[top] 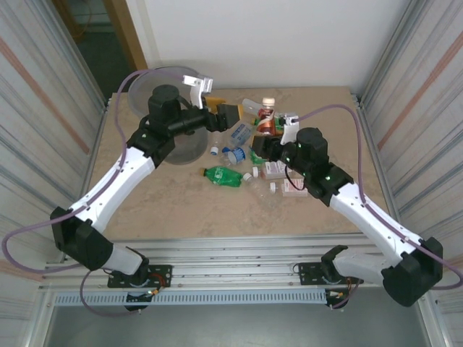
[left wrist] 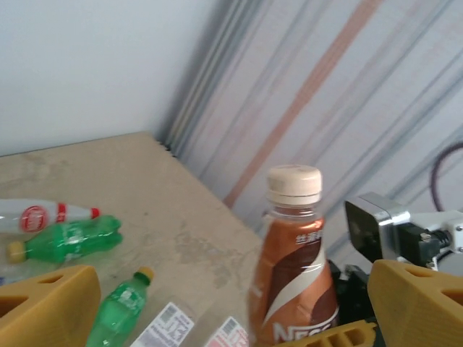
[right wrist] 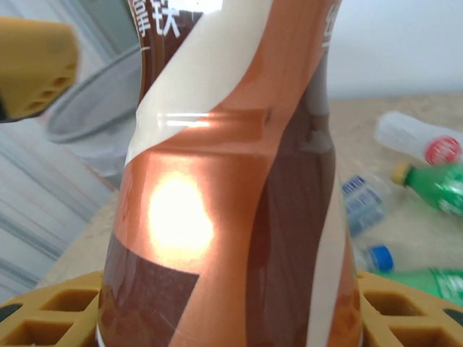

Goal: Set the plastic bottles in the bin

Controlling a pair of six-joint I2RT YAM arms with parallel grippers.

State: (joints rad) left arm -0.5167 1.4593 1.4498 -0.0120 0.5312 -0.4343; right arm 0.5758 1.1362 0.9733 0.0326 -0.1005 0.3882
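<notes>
Pinching a brown-and-cream labelled plastic bottle (top: 268,119) with a cream cap in the right gripper (top: 268,137), jaws pressed against its lower body from both sides. Held upright over the far middle of the tabletop (top: 181,210), long axis vertical, cap up. Hard to tell whether lifted clear or standing. Seen so close from the right wrist as to lose cap and base past the edges, label print too cropped to read.

Just left of it, the left gripper (top: 228,116), jaws spread wide, touching nothing. From the left wrist, bottle base cut off, nearer to the yellow finger (left wrist: 419,303) on the right of that view.

At the far left, a tall round translucent grey bin (top: 139,90), largely hidden behind the left arm (top: 137,163).

Scattered flat on the tabletop nearby, other small plastic bottles (top: 239,134): a green one (top: 226,176) lying with long axis left to right, clear ones with red or blue labels. Too small from above to count.
</notes>
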